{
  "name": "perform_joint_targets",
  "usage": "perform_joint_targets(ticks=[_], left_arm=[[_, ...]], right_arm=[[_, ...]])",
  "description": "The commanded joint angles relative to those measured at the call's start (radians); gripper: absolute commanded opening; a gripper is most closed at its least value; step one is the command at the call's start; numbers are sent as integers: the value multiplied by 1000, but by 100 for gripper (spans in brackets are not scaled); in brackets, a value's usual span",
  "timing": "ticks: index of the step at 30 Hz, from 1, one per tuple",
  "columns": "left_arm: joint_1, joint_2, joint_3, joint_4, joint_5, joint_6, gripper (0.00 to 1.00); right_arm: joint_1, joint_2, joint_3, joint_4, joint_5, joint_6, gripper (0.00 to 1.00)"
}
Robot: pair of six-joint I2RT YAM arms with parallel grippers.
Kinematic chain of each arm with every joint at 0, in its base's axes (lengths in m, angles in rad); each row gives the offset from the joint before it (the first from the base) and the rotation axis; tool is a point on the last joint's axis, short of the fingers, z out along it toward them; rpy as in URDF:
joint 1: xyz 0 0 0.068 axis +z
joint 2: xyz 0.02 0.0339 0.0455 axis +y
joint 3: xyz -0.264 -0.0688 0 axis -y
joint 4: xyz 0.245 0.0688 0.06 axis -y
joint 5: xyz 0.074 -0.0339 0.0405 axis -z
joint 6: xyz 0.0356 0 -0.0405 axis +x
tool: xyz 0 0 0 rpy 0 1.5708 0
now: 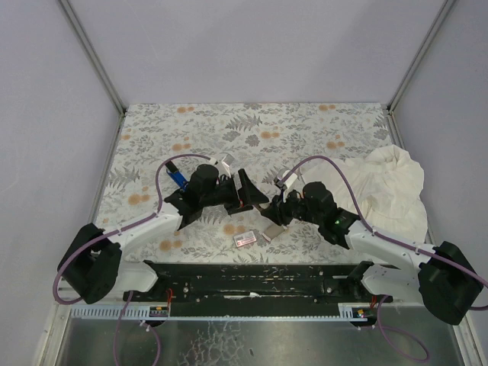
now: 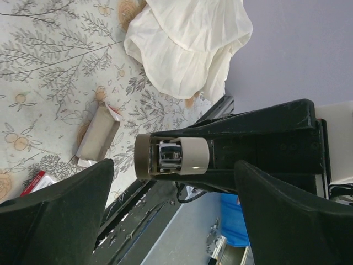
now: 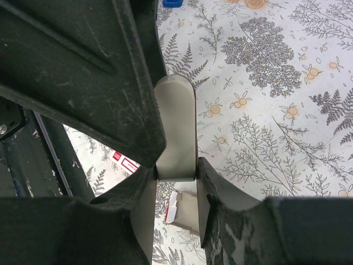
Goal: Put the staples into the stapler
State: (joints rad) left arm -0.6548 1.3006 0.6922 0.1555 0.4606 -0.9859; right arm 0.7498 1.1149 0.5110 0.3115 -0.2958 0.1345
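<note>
A small blue object (image 1: 177, 177) lies on the table at the back left, behind my left arm; the right wrist view catches only its end (image 3: 174, 2). The staples' white box with a red label (image 1: 245, 239) (image 3: 126, 162) (image 2: 33, 183) and the grey-tan tray (image 1: 271, 232) (image 2: 98, 135) (image 3: 190, 212) lie near the front edge. My right gripper (image 1: 273, 210) (image 3: 176, 171) is shut on a beige round-ended piece (image 3: 175, 127) (image 2: 174, 156) with metal inside, held above the tray. My left gripper (image 1: 252, 192) (image 2: 174, 182) faces that piece, jaws wide apart and holding nothing.
A crumpled white cloth (image 1: 389, 187) (image 2: 187, 44) lies at the right side of the floral tabletop (image 1: 305, 126). A black rail (image 1: 252, 278) runs along the near edge between the arm bases. Pale walls close in the back and both sides.
</note>
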Motion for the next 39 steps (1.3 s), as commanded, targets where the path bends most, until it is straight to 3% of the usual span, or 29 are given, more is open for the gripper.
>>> perform_joint_targets(ticks=[1, 5, 11, 14, 22, 30, 33, 36, 39], left_arm=[[9, -93, 42, -138, -122, 89, 93], [132, -192, 84, -320, -216, 218, 100], [562, -216, 190, -577, -253, 518, 100], [684, -236, 218, -589, -233, 575, 100], [697, -301, 135, -541, -384, 637, 100], [698, -338, 89, -507, -419, 629, 100], [697, -329, 87, -502, -412, 624, 100], [699, -316, 87, -505, -394, 623, 100], [697, -311, 89, -506, -390, 618, 100]], right_arm=[[0, 13, 40, 20, 54, 14, 0], [3, 112, 117, -13, 93, 4, 0], [48, 379, 319, -63, 174, -1, 0], [81, 521, 433, -82, 225, 11, 0], [145, 870, 774, -145, 320, 33, 0], [159, 1054, 979, -228, 334, 32, 2], [161, 1075, 988, -240, 348, 31, 13], [161, 1067, 968, -225, 350, 28, 41], [161, 1038, 934, -196, 363, 28, 57]])
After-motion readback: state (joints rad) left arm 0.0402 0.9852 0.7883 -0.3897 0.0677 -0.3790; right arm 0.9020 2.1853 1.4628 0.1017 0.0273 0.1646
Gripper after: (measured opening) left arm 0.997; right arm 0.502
